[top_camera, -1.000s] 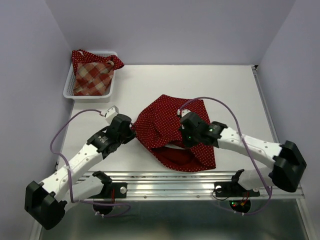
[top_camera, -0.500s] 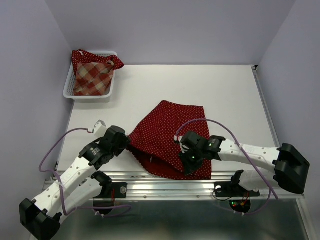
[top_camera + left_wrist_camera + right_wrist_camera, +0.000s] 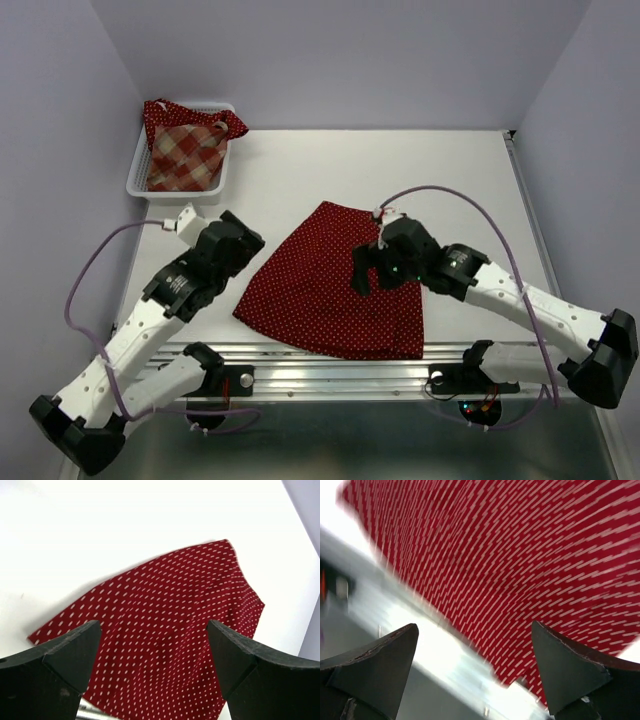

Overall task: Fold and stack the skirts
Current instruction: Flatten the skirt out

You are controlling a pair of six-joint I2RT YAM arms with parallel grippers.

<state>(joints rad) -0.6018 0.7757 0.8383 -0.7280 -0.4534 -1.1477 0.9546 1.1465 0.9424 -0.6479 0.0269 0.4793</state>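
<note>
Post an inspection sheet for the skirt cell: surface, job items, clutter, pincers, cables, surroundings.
Surface: white table, no spills seen.
Job's things: polka-dot skirt spread flat by the front rail; plaid skirt and second dotted skirt in the basket.
Clutter: white mesh basket, far left corner.
Grippers: left pincer and right pincer open, empty, the right above the spread skirt, the left just beside it.
Cables: purple left cable and right cable loop free off the arms.
Surroundings: pale lilac walls on three sides.
</note>
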